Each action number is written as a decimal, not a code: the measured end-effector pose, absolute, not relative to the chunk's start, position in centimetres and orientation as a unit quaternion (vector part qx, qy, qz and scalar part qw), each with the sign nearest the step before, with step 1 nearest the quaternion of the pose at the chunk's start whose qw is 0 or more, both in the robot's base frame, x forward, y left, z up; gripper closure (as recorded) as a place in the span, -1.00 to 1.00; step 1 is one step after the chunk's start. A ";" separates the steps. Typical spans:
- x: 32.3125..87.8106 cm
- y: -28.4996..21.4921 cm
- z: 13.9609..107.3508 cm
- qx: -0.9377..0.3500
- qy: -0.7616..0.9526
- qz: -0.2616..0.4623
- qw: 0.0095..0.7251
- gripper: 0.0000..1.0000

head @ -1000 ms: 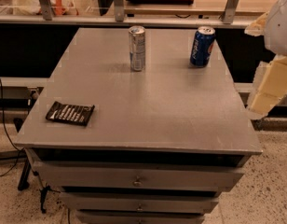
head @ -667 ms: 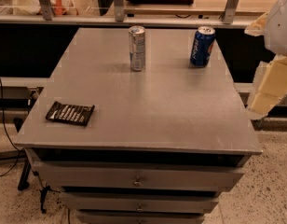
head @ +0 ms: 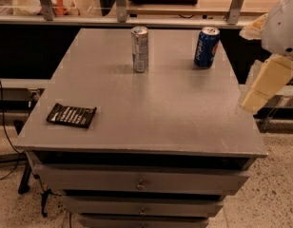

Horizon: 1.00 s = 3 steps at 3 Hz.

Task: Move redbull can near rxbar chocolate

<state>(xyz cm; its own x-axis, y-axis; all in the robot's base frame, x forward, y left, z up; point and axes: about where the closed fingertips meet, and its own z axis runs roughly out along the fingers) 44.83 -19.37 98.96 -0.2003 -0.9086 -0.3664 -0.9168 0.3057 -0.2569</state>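
Toward the back of the counter (head: 156, 113), a little left of its middle, the redbull can (head: 140, 49) stands upright on the grey top, touching nothing. To the right of that can and well apart from it, near the back right corner, a blue Pepsi can (head: 206, 47) also stands upright. The rxbar (head: 71, 115) lies flat far to the front left of the redbull can, close to the counter's left edge and slightly slanted, its black wrapper showing small white lettering. My gripper (head: 260, 85) hangs further right of the redbull can than the Pepsi does, out past the counter's right edge. It sits under the white arm housing (head: 284, 23) and slopes down and left toward the counter's side. It is apart from both cans and the bar, and it is wide open. Below the redbull can's level, the counter's front carries stacked drawers (head: 139, 184), each with a small knob at its middle. Behind the redbull can runs a wooden bench (head: 161, 4) on metal legs, and far to its lower left dark cables (head: 6, 141) trail over the speckled floor.
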 end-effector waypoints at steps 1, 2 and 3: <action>47.4 -15.5 97.7 -0.572 0.767 0.094 0.274 -1.00; 51.3 -11.7 97.0 -0.536 0.767 0.142 0.323 -1.00; 51.3 -11.7 97.0 -0.536 0.767 0.142 0.323 -1.00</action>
<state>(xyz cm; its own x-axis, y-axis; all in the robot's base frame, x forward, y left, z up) 51.31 -11.74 96.97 -0.2163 -0.7310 -0.6472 -0.9140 0.3846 -0.1291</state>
